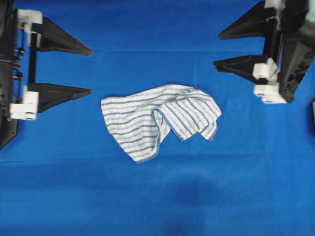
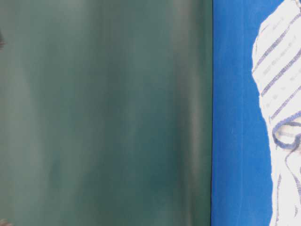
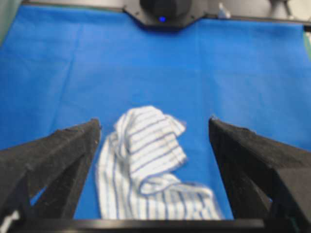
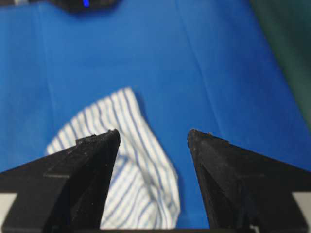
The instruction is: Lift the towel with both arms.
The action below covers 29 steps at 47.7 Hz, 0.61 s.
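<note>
Hands (image 1: 91,71) (image 1: 215,49) spread wide, flanking crumpled towel (image 1: 160,120), apart

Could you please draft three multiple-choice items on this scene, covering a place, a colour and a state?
1. Where does the towel lie?
A. Between the two grippers
B. Draped over the left gripper
C. Off the blue table covering

2. What colour are its stripes?
A. Red
B. Blue-grey
C. Green

3. How do the jaws of the left gripper and right gripper stand?
A. Both clamped on cloth
B. One shut, one open
C. Both open, holding nothing

Answers: 1 A, the overhead view shows it crumpled mid-table on the blue table covering; 2 B, thin blue-grey lines on white; 3 C, both wrist views show spread jaws clear of the cloth.
</note>
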Available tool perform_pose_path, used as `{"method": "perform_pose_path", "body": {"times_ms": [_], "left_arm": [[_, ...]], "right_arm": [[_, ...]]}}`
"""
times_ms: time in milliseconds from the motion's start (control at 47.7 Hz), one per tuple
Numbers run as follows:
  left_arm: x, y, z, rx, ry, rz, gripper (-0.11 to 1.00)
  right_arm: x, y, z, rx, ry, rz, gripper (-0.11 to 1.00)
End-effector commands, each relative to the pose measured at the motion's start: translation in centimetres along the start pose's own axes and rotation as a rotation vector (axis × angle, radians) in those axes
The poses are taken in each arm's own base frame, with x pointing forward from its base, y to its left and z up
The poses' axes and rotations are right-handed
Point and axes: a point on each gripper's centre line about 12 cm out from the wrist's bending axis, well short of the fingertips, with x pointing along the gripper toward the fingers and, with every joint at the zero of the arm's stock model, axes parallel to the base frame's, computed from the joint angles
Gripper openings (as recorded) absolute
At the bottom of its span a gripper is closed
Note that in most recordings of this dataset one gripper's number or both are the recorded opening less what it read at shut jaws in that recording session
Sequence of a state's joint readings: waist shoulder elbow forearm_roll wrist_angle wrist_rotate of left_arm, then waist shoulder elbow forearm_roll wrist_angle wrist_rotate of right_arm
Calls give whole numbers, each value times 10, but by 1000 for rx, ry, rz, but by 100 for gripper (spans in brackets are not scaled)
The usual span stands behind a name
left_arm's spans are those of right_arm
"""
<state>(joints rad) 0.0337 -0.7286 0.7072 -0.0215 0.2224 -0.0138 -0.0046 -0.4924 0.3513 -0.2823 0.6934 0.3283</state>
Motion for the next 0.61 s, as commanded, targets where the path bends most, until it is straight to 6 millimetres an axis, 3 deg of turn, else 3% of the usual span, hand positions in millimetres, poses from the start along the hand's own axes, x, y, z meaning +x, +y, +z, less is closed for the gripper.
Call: {"method": "perform_pose_path", "body": {"times_ms": [0,587], "left_arm": [[4,1,-1,3,-25,2,88],[13,4,-68,13,-37,7,88]], "right_arm": [[0,1,-2,-4,-34,14,63],[42,9,-77,19,-68,101,63]]}}
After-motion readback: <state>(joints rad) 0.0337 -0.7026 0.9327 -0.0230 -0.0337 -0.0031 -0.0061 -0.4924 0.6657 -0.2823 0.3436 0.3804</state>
